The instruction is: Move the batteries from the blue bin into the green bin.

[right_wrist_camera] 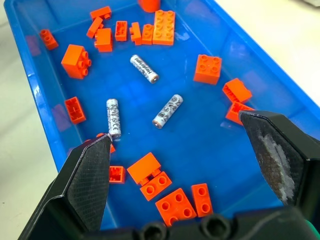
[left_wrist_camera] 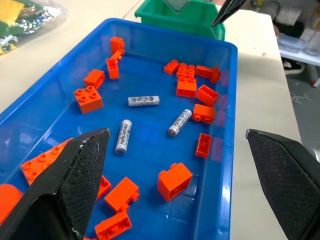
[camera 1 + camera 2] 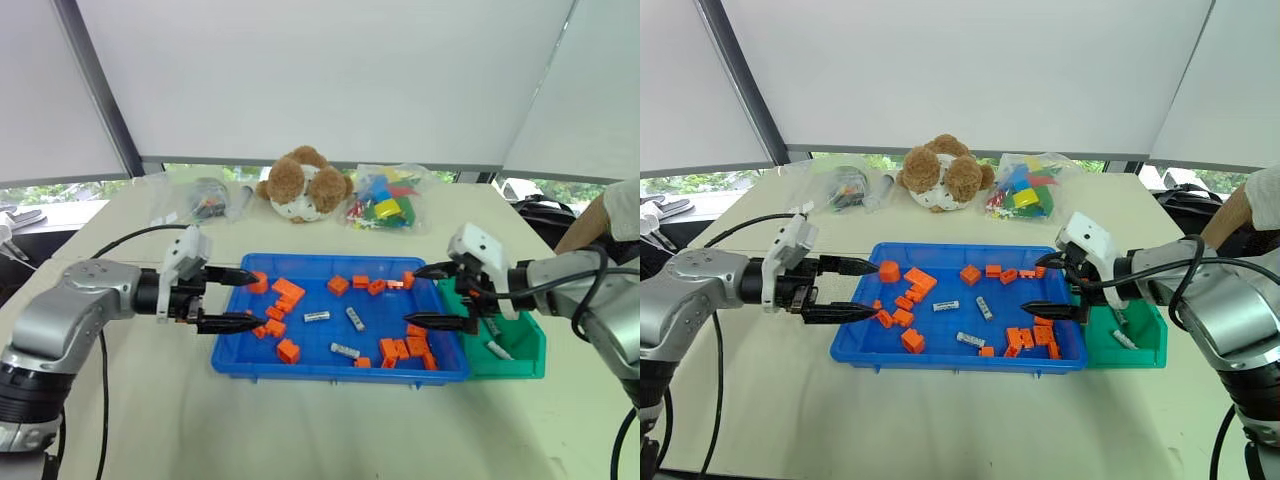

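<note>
A wide blue bin (image 3: 240, 362) is seen at the middle of a pale table (image 3: 130, 420), flanked by two arms reaching inward from either side; the left gripper (image 3: 232, 298) is held over the bin's left end, pointed to the right and tilted slightly downward, its two black fingers (image 2: 75, 175) spread wide with nothing between them; the right gripper (image 3: 432, 296) is held over the bin's right end, angled forward and leftward and tipped downward, its fingers likewise parted and empty. Three batteries (image 3: 317, 316) are shown lying flat on the blue floor near the centre, apart from one another, among scattered orange blocks (image 3: 288, 351); none is touched by either gripper. The green bin (image 3: 520, 360) is set just beside the blue bin's right end, and a battery (image 3: 498, 350) is seen lying inside it. A plush toy (image 3: 305, 184) and a bag of coloured blocks (image 3: 385, 200) are seen at the table's far edge.
</note>
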### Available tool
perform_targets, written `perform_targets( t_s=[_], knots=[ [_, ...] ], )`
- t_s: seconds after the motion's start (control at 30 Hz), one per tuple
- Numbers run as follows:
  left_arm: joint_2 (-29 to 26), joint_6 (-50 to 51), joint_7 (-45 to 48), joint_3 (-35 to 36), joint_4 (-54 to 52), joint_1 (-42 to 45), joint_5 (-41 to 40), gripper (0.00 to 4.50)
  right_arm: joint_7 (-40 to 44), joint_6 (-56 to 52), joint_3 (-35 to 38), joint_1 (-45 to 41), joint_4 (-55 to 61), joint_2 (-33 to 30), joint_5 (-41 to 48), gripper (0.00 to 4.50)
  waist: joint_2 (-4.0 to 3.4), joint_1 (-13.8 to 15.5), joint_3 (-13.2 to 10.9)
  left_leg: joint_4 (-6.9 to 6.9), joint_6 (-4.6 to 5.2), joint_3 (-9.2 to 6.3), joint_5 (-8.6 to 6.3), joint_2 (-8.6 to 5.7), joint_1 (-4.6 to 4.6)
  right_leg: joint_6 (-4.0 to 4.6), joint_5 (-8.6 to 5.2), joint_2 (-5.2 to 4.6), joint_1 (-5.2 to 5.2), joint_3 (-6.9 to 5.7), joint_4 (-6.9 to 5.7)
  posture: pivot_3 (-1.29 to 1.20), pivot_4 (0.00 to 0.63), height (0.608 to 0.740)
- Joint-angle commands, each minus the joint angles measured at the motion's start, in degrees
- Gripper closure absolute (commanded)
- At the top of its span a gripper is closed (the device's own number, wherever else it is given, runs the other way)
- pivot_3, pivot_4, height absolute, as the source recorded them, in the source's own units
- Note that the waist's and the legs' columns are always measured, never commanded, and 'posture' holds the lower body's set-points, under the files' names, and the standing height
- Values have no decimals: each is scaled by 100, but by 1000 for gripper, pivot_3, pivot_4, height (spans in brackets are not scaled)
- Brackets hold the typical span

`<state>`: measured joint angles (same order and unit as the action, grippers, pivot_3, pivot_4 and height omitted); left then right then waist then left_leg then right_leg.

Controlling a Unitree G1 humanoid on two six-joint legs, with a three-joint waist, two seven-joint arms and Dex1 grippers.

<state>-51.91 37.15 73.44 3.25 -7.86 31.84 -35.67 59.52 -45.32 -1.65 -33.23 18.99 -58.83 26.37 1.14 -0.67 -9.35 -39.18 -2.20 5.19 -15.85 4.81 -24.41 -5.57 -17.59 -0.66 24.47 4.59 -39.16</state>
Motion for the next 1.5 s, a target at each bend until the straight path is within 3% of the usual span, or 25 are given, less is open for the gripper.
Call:
perform_targets(
  t_s=[0.03,0.43,0.8,1.03,1.27,1.5],
  knots=[
    [-175,64,99,263,-269,-77,-199,0,-43,-4,96,-81,282,66,86,52,0,-2,0,0,0,1,0,0,0,0,0,0,0,0,0,0,150,733],
    [-16,266,-213,391,-118,227,-441,0,-159,-14,116,-59,344,196,74,52,0,2,0,0,0,0,0,0,0,0,0,0,1,-1,-1,0,150,733],
    [-308,233,160,419,117,139,-394,0,-333,-274,-340,-532,306,584,52,52,0,-10,0,1,0,2,0,1,0,0,0,1,4,-1,-4,0,150,733],
    [-326,137,248,325,224,194,-273,0,-635,-212,-1050,-1033,-223,1371,-371,52,1,-14,1,0,0,2,0,1,0,0,0,1,4,-1,-4,0,150,733],
    [-342,74,278,269,172,200,-139,0,-341,785,-2053,-1843,-2172,2634,-1147,52,1,-32,0,1,-1,5,0,2,-1,0,0,2,9,-2,-7,0,150,733],
    [-340,146,181,300,50,231,-144,0,-16,1767,-2427,-2316,-4206,3484,-1805,52,1,-20,1,1,-3,6,1,1,-3,0,0,-2,7,-5,-7,0,150,733]
  ],
)
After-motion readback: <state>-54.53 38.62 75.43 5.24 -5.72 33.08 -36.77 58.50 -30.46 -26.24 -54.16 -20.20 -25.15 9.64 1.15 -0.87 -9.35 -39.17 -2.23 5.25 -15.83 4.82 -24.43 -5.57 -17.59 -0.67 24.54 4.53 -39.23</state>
